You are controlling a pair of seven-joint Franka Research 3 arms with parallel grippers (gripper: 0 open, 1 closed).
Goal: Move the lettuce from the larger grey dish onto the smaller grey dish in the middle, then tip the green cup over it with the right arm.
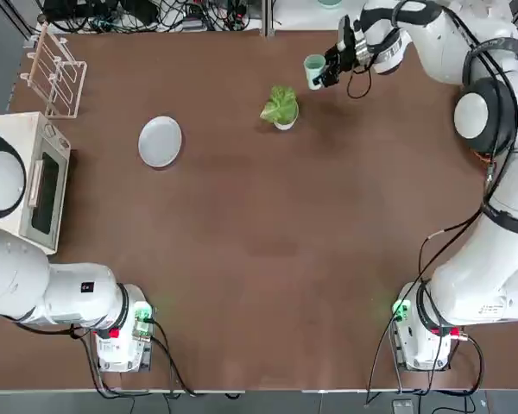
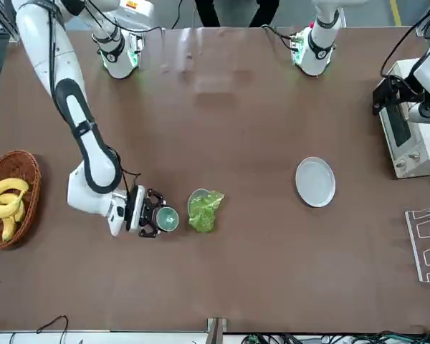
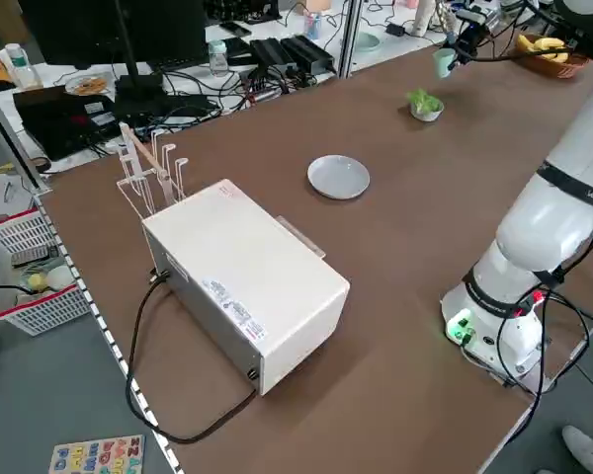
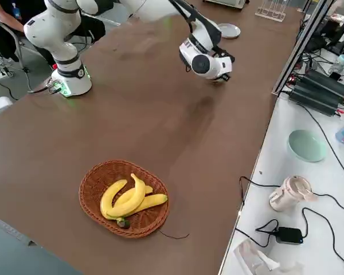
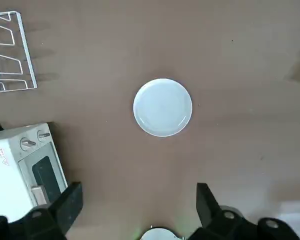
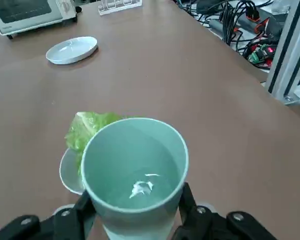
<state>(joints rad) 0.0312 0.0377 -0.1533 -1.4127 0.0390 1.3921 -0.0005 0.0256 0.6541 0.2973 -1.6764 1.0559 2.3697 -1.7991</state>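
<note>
The lettuce [image 1: 281, 104] lies in the smaller grey dish [image 1: 286, 124] at the far middle of the table. The larger grey dish [image 1: 161, 141] sits bare to its left. My right gripper [image 1: 331, 66] is shut on the green cup [image 1: 314, 71], holding it just right of the lettuce and apart from it. In the right wrist view the cup's [image 6: 135, 175] open mouth shows, with the lettuce [image 6: 90, 127] and bowl [image 6: 69, 171] right behind it. My left gripper [image 5: 137, 210] hangs open high above the plate [image 5: 162, 107], holding nothing.
A white toaster oven [image 1: 34, 177] and a clear rack [image 1: 56, 73] stand at the table's left edge. A wicker basket of bananas [image 2: 11, 197] sits beyond the right arm's side. Cables and gear crowd the bench behind the far edge.
</note>
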